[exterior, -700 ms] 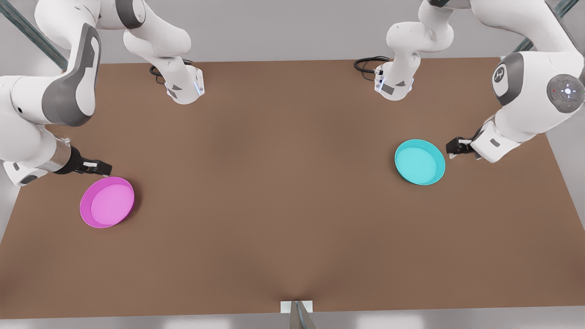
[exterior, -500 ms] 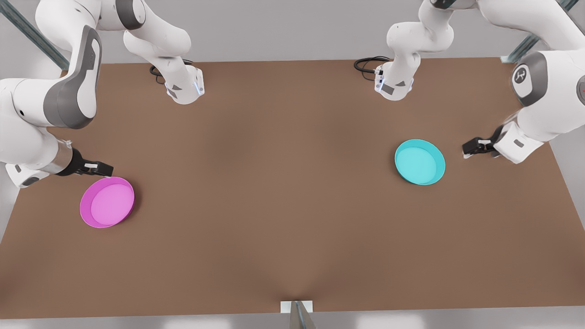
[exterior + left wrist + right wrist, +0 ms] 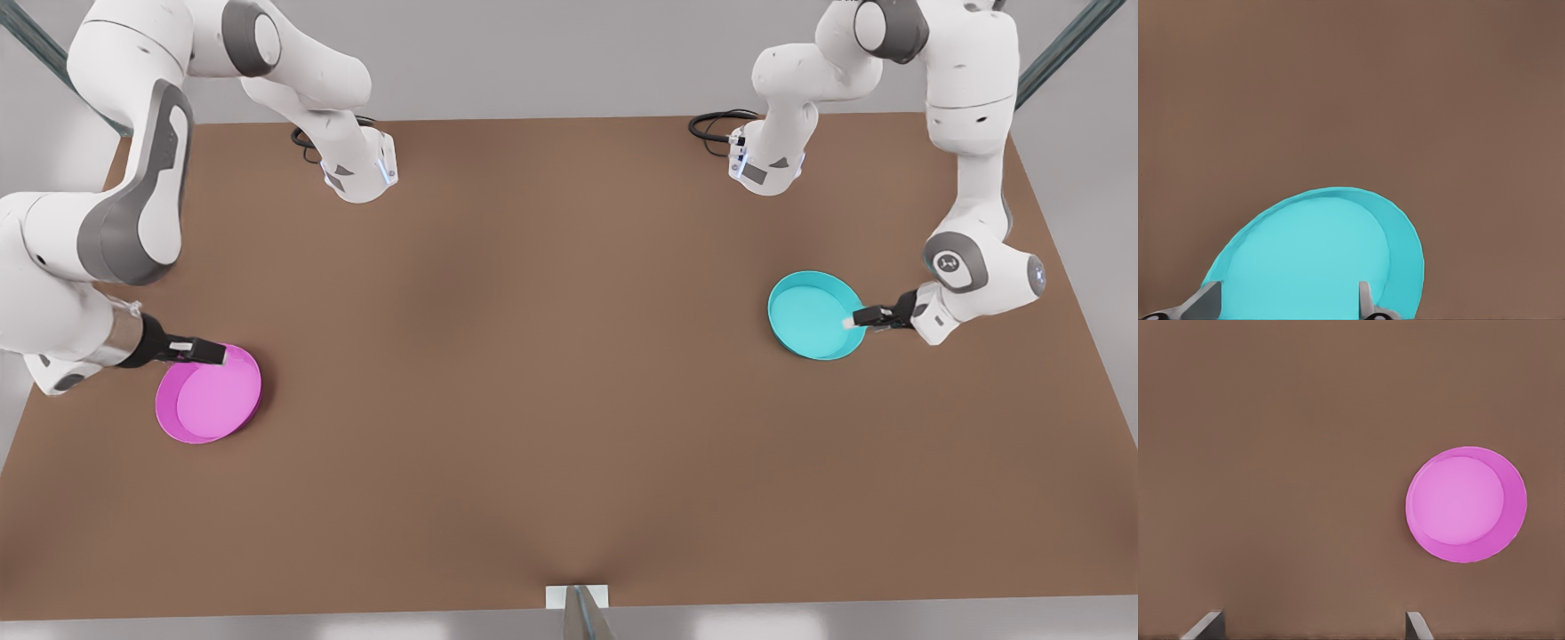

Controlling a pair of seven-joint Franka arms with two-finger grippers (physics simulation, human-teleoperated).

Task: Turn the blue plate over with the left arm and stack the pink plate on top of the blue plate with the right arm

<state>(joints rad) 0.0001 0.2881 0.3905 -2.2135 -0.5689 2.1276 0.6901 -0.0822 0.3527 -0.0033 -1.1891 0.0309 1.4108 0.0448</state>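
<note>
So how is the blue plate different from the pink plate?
The blue plate is turquoise; the pink plate is magenta.
The blue plate lies at the front view's right, the pink plate at its left.
The left gripper reaches over the blue plate's rim with its fingers spread; the right gripper, also open, is at the pink plate's edge.
Both are round, shallow, look the same size, and sit open side up on the brown table.

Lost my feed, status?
Left gripper open at blue plate rim. Right gripper open beside pink plate. Both plates rim-up, apart. Nothing between them.
</note>
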